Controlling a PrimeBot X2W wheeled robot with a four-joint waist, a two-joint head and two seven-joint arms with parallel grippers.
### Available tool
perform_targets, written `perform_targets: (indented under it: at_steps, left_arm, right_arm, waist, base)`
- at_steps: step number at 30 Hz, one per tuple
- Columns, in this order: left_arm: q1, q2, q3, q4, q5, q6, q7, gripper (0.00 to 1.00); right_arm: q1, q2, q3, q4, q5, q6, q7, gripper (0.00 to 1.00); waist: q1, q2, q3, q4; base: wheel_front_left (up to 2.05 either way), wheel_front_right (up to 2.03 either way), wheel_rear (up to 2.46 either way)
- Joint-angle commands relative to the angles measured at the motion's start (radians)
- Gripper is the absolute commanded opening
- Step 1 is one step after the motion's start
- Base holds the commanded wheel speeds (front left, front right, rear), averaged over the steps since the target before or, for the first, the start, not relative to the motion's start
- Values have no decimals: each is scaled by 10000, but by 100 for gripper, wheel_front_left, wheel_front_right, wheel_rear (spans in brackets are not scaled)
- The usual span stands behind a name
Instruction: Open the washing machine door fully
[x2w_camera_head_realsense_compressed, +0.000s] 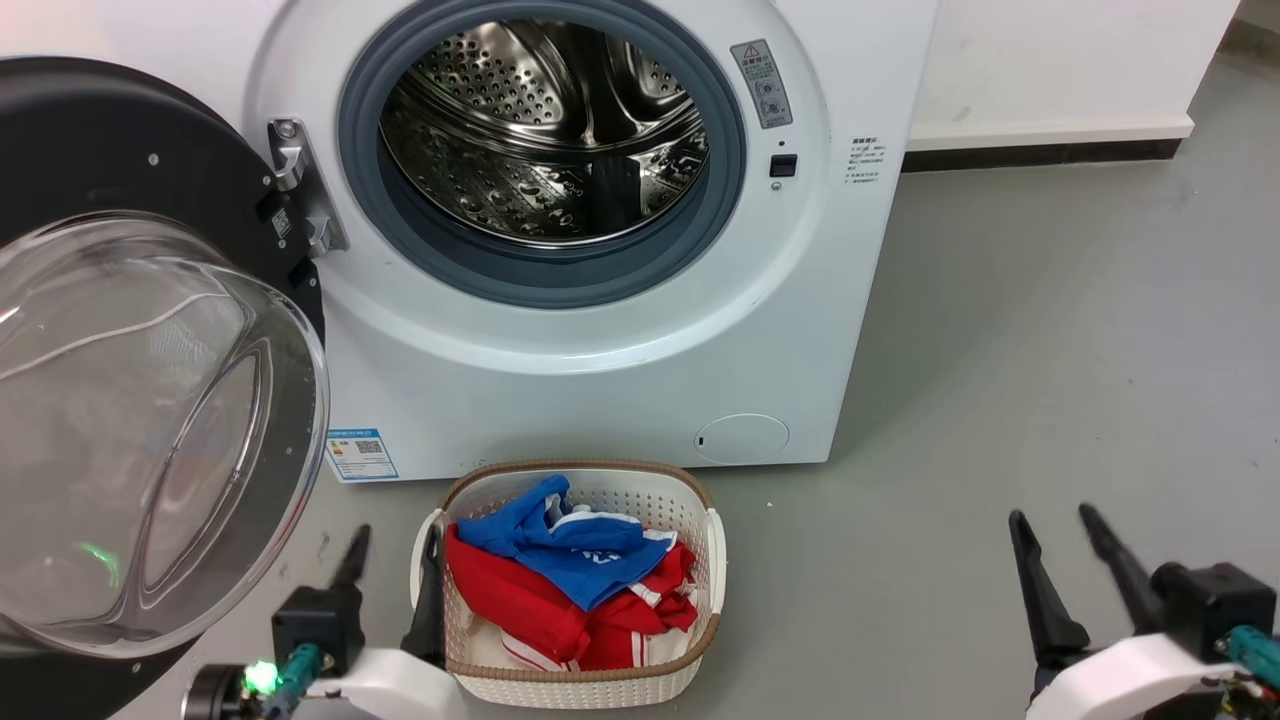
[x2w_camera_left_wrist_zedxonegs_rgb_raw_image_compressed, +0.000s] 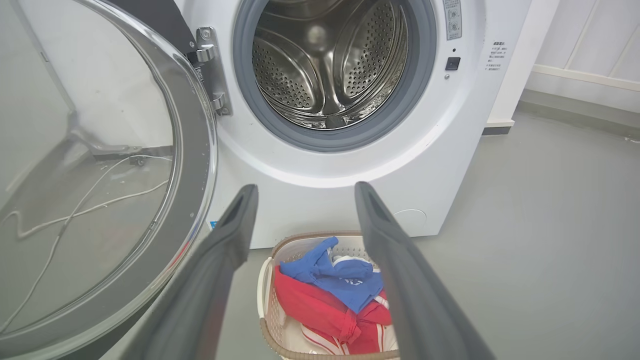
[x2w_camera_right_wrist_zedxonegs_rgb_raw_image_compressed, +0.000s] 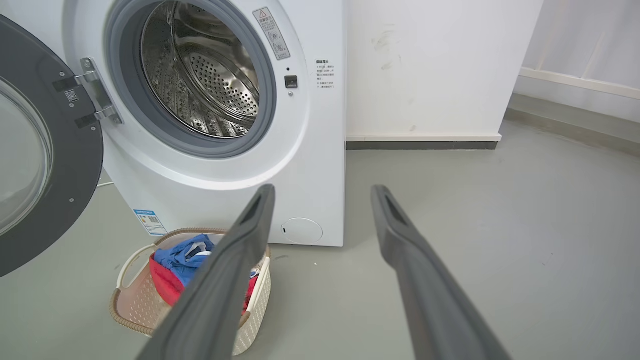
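The white washing machine (x2w_camera_head_realsense_compressed: 620, 330) stands ahead with its steel drum (x2w_camera_head_realsense_compressed: 545, 130) exposed. Its door (x2w_camera_head_realsense_compressed: 130, 420), a black-framed disc with a clear bulging glass bowl, hangs swung out on the left hinge (x2w_camera_head_realsense_compressed: 300, 190). The door (x2w_camera_left_wrist_zedxonegs_rgb_raw_image_compressed: 100, 175) shows large at the left of the left wrist view and at the left edge as the door (x2w_camera_right_wrist_zedxonegs_rgb_raw_image_compressed: 35, 160) in the right wrist view. My left gripper (x2w_camera_head_realsense_compressed: 395, 565) is open low on the floor side, just right of the door's lower rim, touching nothing. My right gripper (x2w_camera_head_realsense_compressed: 1055, 540) is open at the lower right, far from the machine.
A white woven laundry basket (x2w_camera_head_realsense_compressed: 700, 650) with red and blue clothes sits on the grey floor right before the machine, beside my left gripper. A white wall with a dark skirting (x2w_camera_head_realsense_compressed: 1040, 150) runs to the machine's right. Open floor (x2w_camera_head_realsense_compressed: 1050, 350) lies to the right.
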Motion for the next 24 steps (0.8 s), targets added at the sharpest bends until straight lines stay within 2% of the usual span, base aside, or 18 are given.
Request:
perform_targets:
  at_steps: [1, 3, 24]
  left_arm:
    - [2, -5, 9, -17, -10, -7, 1, 0]
    - [124, -114, -19, 100, -74, -29, 50, 0]
    - [-76, -894, 1414, 383, -3193, -1250, 830, 0]
  right_arm:
    - [-7, 1, 1, -1, 10, 0, -4, 0]
    - [70, 32, -6, 192, 78, 0, 17, 0]
    - [-494, 156, -235, 834, 4029, 0, 339, 0]
  waist:
    - [1, 0, 0, 0]
    - [0, 0, 2, 3]
    - [0, 0, 63, 88]
  base:
    - [0, 0, 0]
    - [0, 0, 0]
    - [0, 0, 0]
